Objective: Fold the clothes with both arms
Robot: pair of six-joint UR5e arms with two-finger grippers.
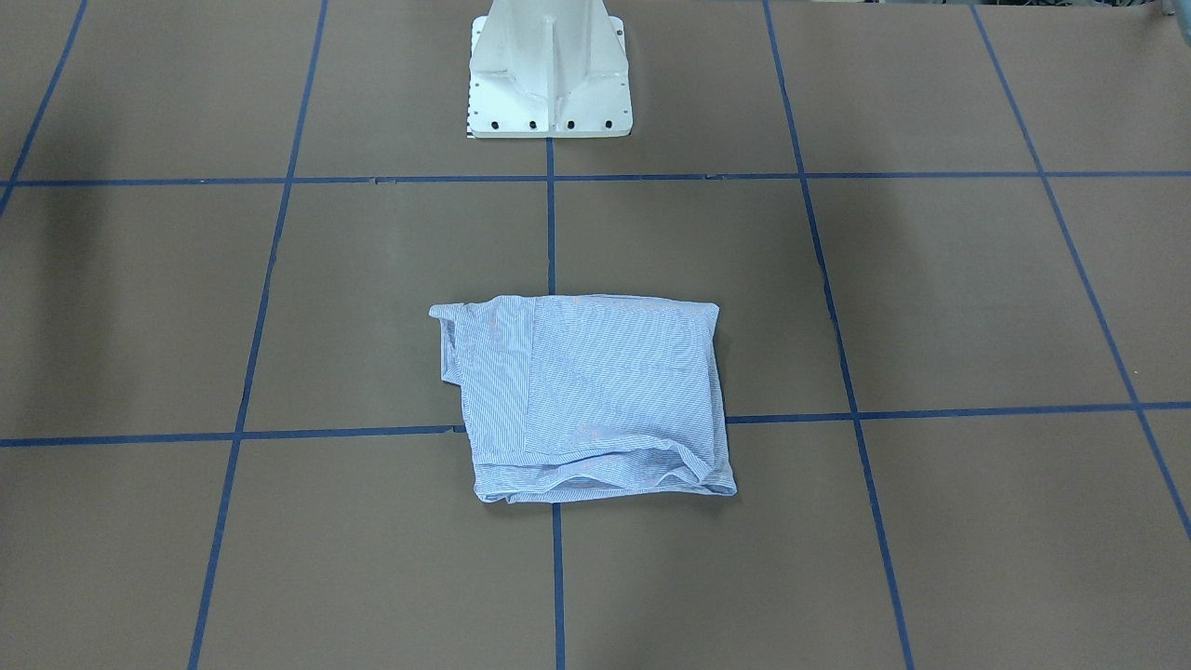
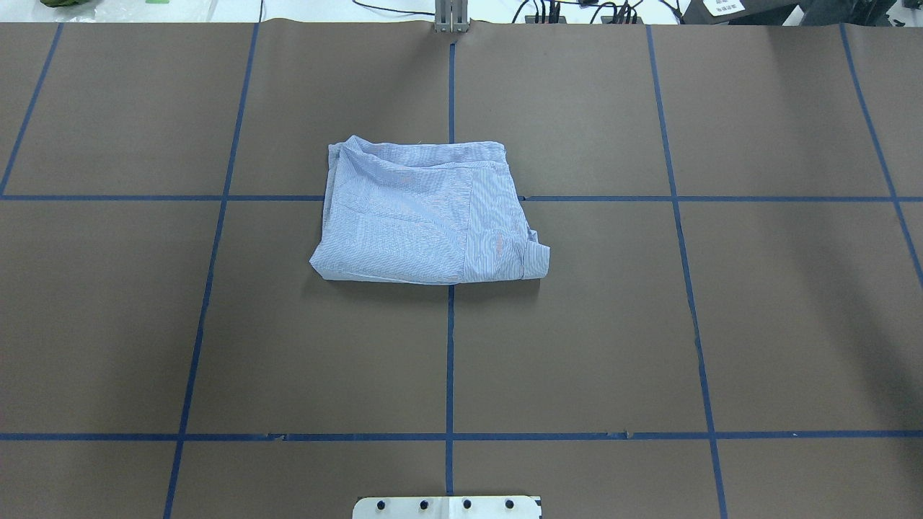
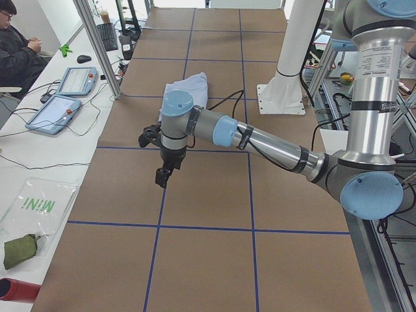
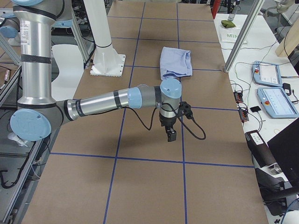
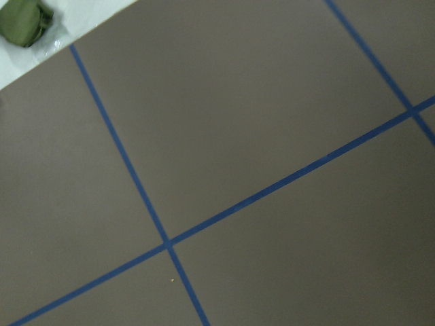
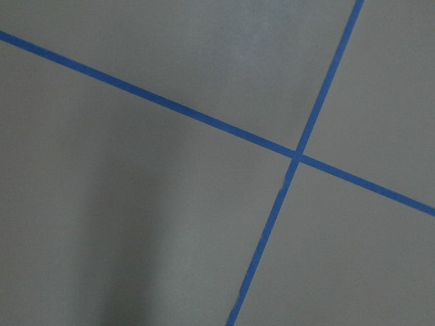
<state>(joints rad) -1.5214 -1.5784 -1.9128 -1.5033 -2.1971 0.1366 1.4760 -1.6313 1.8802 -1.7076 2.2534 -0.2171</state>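
Cotton-like, thin striped shirt (image 1: pixel 595 395) lay folded into a compact near-square bundle at mid-table (image 1: pixel 930 279), straddling a crossing of the tape lines (image 1: pixel 549 233), well apart from the pedestal (image 1: pixel 549 74). In the front-facing view, layered loose edges rippled along the side farthest from the robot, and a bunched corner stuck out toward the robot's right. Judged light, limp and not slippery; layers would slide apart if pinched singly, so best taken at two corners through all layers. In the overhead view, the bundle ran slightly longer across the table than deep, long axis roughly along the cross tape, a little skewed; the rumpled edge pointed away from the robot and the bunched corner lay near-right. In the left-side view, the left gripper (image 3: pixel 160 179) hung over bare table, fingers down, far from the shirt; open or closed could not be told. In the right-side view, the right gripper (image 4: pixel 171 136) likewise hung over bare table, its state not readable. The left wrist view showed only table, tape and a green pouch (image 5: pixel 24 22) off the edge. The right wrist view showed only table and tape.
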